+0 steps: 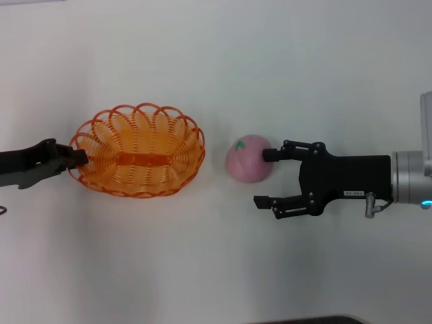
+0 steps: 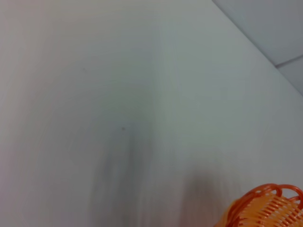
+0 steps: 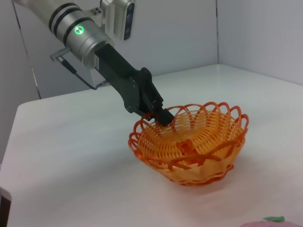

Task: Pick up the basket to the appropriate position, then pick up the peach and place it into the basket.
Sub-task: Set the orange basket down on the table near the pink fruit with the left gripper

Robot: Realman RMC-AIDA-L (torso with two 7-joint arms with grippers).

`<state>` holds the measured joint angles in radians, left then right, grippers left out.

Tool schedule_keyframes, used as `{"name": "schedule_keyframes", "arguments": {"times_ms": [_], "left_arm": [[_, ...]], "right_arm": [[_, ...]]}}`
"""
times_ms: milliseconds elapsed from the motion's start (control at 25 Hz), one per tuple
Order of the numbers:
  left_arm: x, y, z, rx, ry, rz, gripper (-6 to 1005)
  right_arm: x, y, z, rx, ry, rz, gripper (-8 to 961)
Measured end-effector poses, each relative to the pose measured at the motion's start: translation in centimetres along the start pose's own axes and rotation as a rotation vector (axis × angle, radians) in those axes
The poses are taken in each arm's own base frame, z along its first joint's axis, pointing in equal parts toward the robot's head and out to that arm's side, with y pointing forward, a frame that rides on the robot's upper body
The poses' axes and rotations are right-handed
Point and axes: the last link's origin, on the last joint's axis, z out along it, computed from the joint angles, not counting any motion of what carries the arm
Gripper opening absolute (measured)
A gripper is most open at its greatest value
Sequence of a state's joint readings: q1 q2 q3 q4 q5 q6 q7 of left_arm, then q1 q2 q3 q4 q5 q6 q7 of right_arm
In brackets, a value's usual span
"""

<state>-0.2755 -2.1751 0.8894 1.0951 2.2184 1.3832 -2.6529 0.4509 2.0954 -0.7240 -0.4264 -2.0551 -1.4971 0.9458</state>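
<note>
Now pinching basket (image 1: 138,150) rim at nine o'clock with left gripper (image 1: 79,157); right gripper (image 1: 265,178) spread apart, touching peach (image 1: 248,158) at three o'clock.

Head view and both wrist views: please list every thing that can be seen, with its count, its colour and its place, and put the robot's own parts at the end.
basket: one, orange, on the table, on the robot's left side; nothing inside it.
peach: one, pale pink with a small green leaf mark, on the table between the basket and the right gripper, apart from the basket.
table: one, white, under everything.
left gripper: one, black, at the basket's left rim, shut on the rim.
right gripper: one, black on a silver wrist, on the robot's right side, open; its farther fingertip is at the peach, its nearer one is beside the fruit.
</note>
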Motion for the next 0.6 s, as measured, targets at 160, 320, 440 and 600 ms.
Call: {"name": "schedule_keyframes", "arguments": {"times_ms": [160, 320, 440, 600], "left_arm": [[0.06, -0.11, 0.01, 0.006, 0.008, -0.001, 85], [0.06, -0.18, 0.13, 0.015, 0.012, 0.004, 87], [0.08, -0.19, 0.14, 0.017, 0.014, 0.005, 89], [0.09, -0.2, 0.13, 0.017, 0.015, 0.003, 90]], "right_arm": [[-0.03, -0.02, 0.02, -0.001, 0.0, -0.001, 924], [-0.04, -0.03, 0.03, -0.001, 0.0, -0.002, 924], [-0.02, -0.06, 0.03, 0.002, 0.002, -0.002, 924], [-0.01, -0.08, 0.03, 0.003, 0.003, -0.002, 924]]}}
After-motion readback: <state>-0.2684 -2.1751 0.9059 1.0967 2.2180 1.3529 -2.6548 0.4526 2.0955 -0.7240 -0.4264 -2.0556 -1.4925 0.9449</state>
